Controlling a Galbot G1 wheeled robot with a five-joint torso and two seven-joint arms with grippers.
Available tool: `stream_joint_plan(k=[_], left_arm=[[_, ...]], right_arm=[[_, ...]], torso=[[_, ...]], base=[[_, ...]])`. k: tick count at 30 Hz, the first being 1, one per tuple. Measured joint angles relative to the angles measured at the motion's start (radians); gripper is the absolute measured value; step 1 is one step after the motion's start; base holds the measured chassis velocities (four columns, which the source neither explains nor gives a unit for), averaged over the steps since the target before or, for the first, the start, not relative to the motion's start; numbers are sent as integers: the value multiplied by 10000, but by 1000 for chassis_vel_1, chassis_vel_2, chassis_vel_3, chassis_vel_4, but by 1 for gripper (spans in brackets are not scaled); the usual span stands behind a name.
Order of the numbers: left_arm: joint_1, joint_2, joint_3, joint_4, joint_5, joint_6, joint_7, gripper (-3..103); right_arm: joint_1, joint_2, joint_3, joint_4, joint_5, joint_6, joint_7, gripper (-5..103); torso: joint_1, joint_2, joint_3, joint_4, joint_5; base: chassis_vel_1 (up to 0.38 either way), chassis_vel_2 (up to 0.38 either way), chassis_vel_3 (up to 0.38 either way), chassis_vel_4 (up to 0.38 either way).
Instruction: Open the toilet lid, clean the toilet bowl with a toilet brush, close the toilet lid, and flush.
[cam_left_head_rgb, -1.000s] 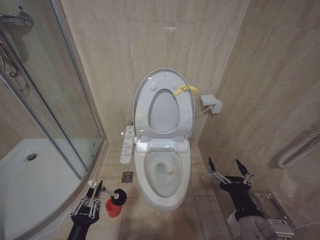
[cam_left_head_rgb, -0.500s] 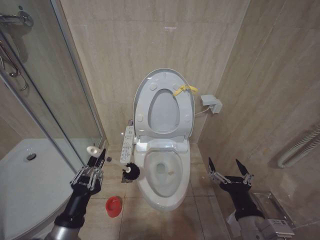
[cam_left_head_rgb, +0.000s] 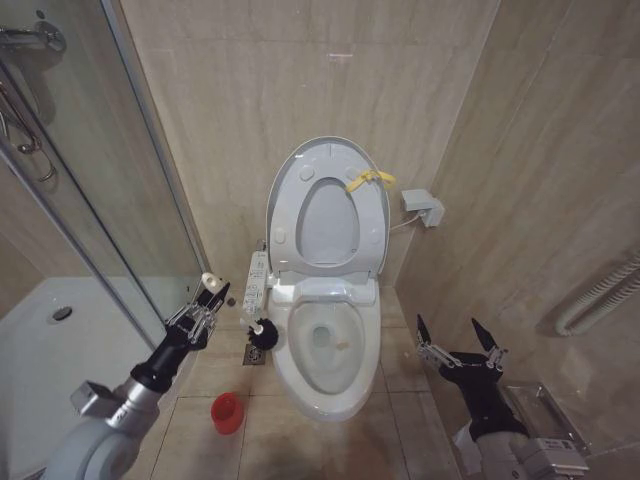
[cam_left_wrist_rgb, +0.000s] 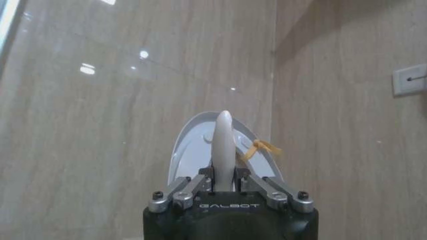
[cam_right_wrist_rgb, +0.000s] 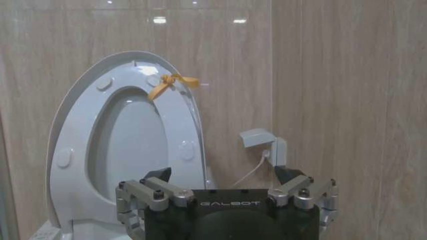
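Note:
The toilet lid (cam_left_head_rgb: 325, 205) stands upright against the wall, with its yellow strap (cam_left_head_rgb: 368, 180) near the top. Below it the toilet bowl (cam_left_head_rgb: 322, 350) lies open. My left gripper (cam_left_head_rgb: 203, 308) is shut on the white handle of the toilet brush (cam_left_head_rgb: 263, 332), whose black head hangs just beside the bowl's left rim, above the floor. In the left wrist view the handle (cam_left_wrist_rgb: 223, 145) sticks up between the shut fingers of the left gripper (cam_left_wrist_rgb: 223, 176), with the lid (cam_left_wrist_rgb: 193, 147) behind. My right gripper (cam_left_head_rgb: 460, 342) waits open to the right of the bowl; from the right gripper (cam_right_wrist_rgb: 223, 175) the lid (cam_right_wrist_rgb: 127, 145) shows ahead.
The red brush holder (cam_left_head_rgb: 228, 412) stands on the floor tiles left of the bowl. A glass shower enclosure (cam_left_head_rgb: 90, 200) and its tray (cam_left_head_rgb: 60, 370) close off the left. A white button panel (cam_left_head_rgb: 257, 288), a floor drain (cam_left_head_rgb: 254, 354), a wall box (cam_left_head_rgb: 424, 208) and a rail (cam_left_head_rgb: 600, 292) are nearby.
My left arm lifted the brush out of the red holder and carried it up and toward the bowl's left side. The right arm has stayed still.

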Motion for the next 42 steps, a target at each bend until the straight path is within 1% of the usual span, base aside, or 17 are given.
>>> stream_joint_plan(k=[2,4,10,13,14,16,19,20,23,24,27,28,32,36,39,40,42], left_arm=[[-201,96,124,173,-95,-1,45,19],[-714,286,407,520,-249,-71,121,19],[-1407,659,892,821,-436,-7,179,19],[-2431,851,1771,1575,-526,2,221,19],[-2431,851,1771,1575,-526,2,221,19],[-3154,817,2274,2110,-552,-5,222,19],[-4144,618,2925,2824,-544,-14,256,19],[-4144,618,2925,2824,-544,-14,256,19],[-5140,370,3812,3563,-492,-17,330,19],[-5140,370,3812,3563,-492,-17,330,19],[-5708,198,4502,4043,-476,-13,363,19],[-5708,198,4502,4043,-476,-13,363,19],[-6336,-303,5319,4739,-477,-15,369,19],[-6666,-633,5637,5193,-428,-41,374,19],[-7208,-1185,6125,6024,-321,-187,369,19],[-7208,-1185,6125,6024,-321,-187,369,19],[-7662,-1637,6563,6895,-216,-441,152,19]], right_arm=[[0,0,0,0,0,0,0,100],[0,0,0,0,0,0,0,100],[0,0,0,0,0,0,0,100],[0,0,0,0,0,0,0,100],[0,0,0,0,0,0,0,100],[0,0,0,0,0,0,0,100],[0,0,0,0,0,0,0,100],[0,0,0,0,0,0,0,100],[0,0,0,0,0,0,0,100],[0,0,0,0,0,0,0,100],[0,0,0,0,0,0,0,100],[0,0,0,0,0,0,0,100],[0,0,0,0,0,0,0,100],[0,0,0,0,0,0,0,100],[0,0,1,0,0,0,1,100],[0,0,1,0,0,0,1,100],[0,0,0,0,1,0,0,100]], torso=[[0,0,0,0,0],[0,0,0,-1,-1],[-1,0,0,-1,2],[-2,0,0,1,1],[-2,0,0,1,1],[-2,0,0,0,2],[-1,0,0,-2,2],[-1,0,0,-2,2],[-1,-1,0,-2,1],[-1,-1,0,-2,1],[-1,0,0,1,3],[-1,0,0,1,3],[-1,-1,0,3,3],[-1,0,0,-1,3],[-1,0,-1,-2,3],[-1,0,-1,-2,3],[-1,0,0,0,3]], base=[[0,0,0,0],[0,0,0,0],[0,0,0,0],[0,0,0,0],[0,0,0,0],[0,0,0,0],[0,0,0,0],[0,0,0,0],[0,0,0,0],[0,0,0,0],[0,0,0,0],[0,0,0,0],[0,0,0,0],[0,0,0,0],[0,0,0,0],[0,0,0,0],[0,0,0,0]])
